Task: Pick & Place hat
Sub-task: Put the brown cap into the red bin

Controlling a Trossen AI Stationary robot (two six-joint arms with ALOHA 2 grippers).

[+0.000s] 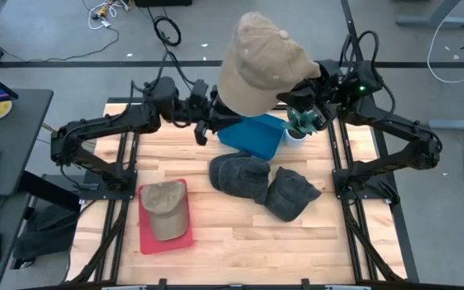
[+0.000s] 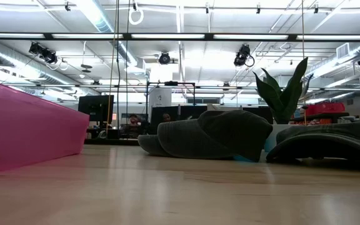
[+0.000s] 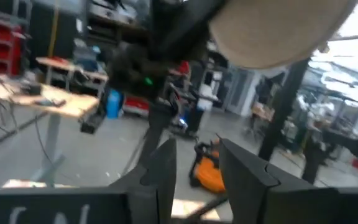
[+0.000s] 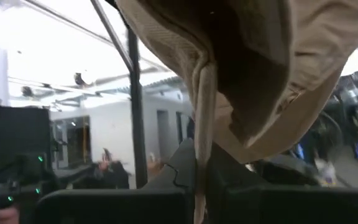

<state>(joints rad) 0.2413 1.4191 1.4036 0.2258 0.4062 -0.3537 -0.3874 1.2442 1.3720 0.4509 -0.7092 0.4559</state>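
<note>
A tan hat (image 1: 263, 63) is lifted high above the table's far side, over the blue bin (image 1: 252, 135). My right gripper (image 1: 298, 95) is shut on it. The hat fills the upper part of the right wrist view (image 4: 260, 68). My left gripper (image 1: 203, 122) is open and empty near the bin's left side, below the hat. Its fingers show in the left wrist view (image 3: 197, 171), with the hat (image 3: 278, 28) farther off. A second tan hat (image 1: 165, 208) lies crown up on the pink tray (image 1: 147, 242). My right gripper pinches a narrow fold of the tan hat's lower edge (image 4: 202, 134) between its two fingers. The hat is lifted clear of the table and the bin. Its crown bulges out toward the table's left from the fingers.
Two dark hats (image 1: 240, 176) (image 1: 291, 193) lie side by side at the table's middle; they also show in the low view (image 2: 211, 134) (image 2: 330, 142). A potted plant (image 1: 296, 125) stands right of the bin. The pink tray (image 2: 24, 128) is near left.
</note>
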